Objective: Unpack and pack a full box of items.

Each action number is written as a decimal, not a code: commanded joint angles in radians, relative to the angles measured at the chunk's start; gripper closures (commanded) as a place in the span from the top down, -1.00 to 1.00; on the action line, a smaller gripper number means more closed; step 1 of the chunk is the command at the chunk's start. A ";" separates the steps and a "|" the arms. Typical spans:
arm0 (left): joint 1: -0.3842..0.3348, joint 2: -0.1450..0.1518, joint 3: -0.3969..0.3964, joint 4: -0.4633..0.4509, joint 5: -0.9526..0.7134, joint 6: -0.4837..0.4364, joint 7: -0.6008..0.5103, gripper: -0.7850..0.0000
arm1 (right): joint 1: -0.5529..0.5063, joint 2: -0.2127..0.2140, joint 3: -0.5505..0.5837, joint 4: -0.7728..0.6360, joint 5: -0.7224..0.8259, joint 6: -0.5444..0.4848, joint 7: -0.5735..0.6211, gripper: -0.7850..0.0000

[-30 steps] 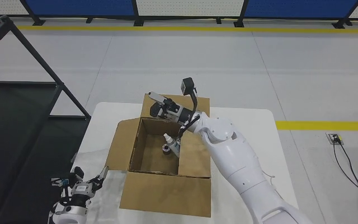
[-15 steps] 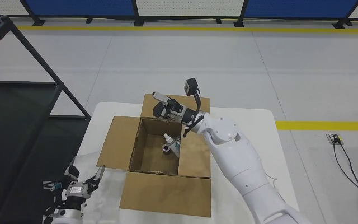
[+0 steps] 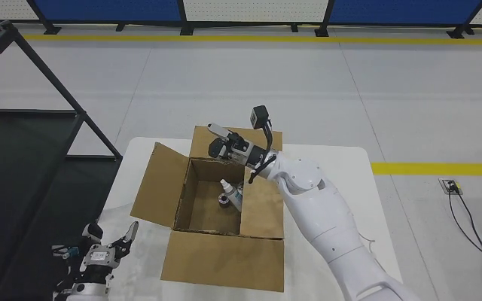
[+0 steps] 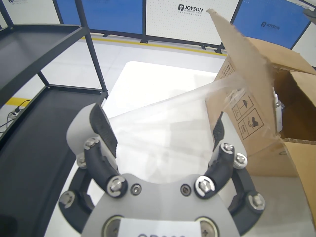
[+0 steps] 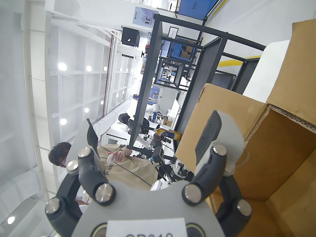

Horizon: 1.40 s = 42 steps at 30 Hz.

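Box [image 3: 260, 214]: open on the table [image 3: 339, 188], with 4 flaps folded out and the left flap tilted up.
Bottle [image 3: 229, 190]: white, inside the box against its right inner wall, just beside a small round item [image 3: 223, 200]. It seems to stand near upright, so its long axis points at the opening.
Right hand [image 3: 213, 139]: fingers apart and holding nothing, over the box's far flap. The bottle lies below it and toward the robot.
Left hand [image 3: 114, 230]: fingers apart and clamped on nothing, at the table's near left edge, well apart from the bottle. A clear film [image 4: 172, 114] runs from the left flap to between its fingers.
Nearer arm: the right, which I judge better placed to reach down for the bottle.
Markings: black handling symbols on the box's outer wall; logos on the panels behind are not read off.
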<state>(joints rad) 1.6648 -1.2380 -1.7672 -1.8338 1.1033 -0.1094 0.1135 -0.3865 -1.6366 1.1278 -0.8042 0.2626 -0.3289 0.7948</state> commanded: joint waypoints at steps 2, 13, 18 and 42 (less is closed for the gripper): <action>0.005 -0.001 0.001 -0.008 0.002 -0.004 0.009 1.00 | -0.003 0.004 0.003 0.000 -0.009 0.001 0.001 1.00; 0.107 -0.007 -0.034 -0.146 -0.012 -0.020 0.120 1.00 | -0.022 0.027 0.019 -0.022 -0.091 0.008 0.019 1.00; 0.188 -0.009 -0.066 -0.282 -0.011 -0.059 0.164 1.00 | -0.083 0.056 0.065 -0.123 -0.142 -0.036 0.044 1.00; -0.260 0.016 0.207 -0.319 -0.327 -0.178 -0.643 1.00 | -0.536 0.194 0.412 -0.644 -0.289 -0.095 0.109 1.00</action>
<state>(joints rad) 1.4576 -1.2215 -1.5842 -2.1826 0.8223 -0.3111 -0.4673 -0.9145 -1.4474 1.5273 -1.4490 -0.0302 -0.4281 0.8978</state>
